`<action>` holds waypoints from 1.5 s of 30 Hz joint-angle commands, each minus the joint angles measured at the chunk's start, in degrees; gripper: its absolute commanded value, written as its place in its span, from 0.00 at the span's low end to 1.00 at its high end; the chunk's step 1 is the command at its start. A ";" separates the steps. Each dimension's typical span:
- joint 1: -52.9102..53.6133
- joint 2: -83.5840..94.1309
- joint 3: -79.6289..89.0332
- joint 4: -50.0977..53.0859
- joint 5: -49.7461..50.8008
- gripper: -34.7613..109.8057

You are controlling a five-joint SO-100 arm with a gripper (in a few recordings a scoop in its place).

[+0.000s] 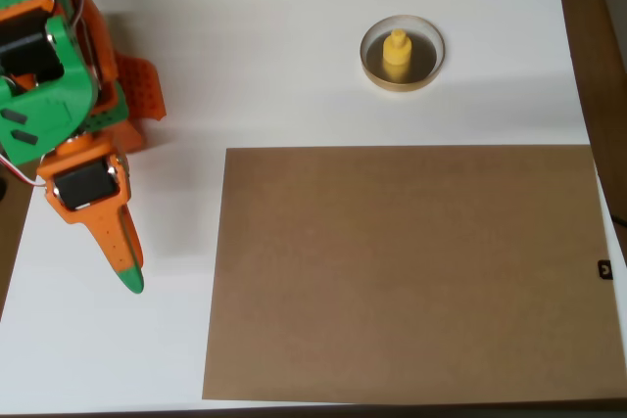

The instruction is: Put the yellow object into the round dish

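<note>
In the overhead view the yellow object [396, 56] stands upright inside the round dish [370, 58], near the back of the white table. My gripper [131, 279] is far away at the left edge. Its orange fingers with green tips show as one narrow wedge pointing toward the front. It is partly open and holds nothing. A wide stretch of bare table separates it from the dish.
A large brown sheet [411, 271] lies flat over the front and right of the white table [255, 46]. The arm's green and orange body [59, 66] fills the back left corner. The table's right edge [578, 75] runs well away from the dish.
</note>
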 commanded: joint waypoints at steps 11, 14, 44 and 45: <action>1.67 1.14 1.41 -0.88 1.93 0.24; 2.99 1.14 1.23 -0.35 2.55 0.24; 3.43 1.14 1.23 -0.44 2.46 0.26; 3.43 1.14 1.23 -0.44 2.46 0.26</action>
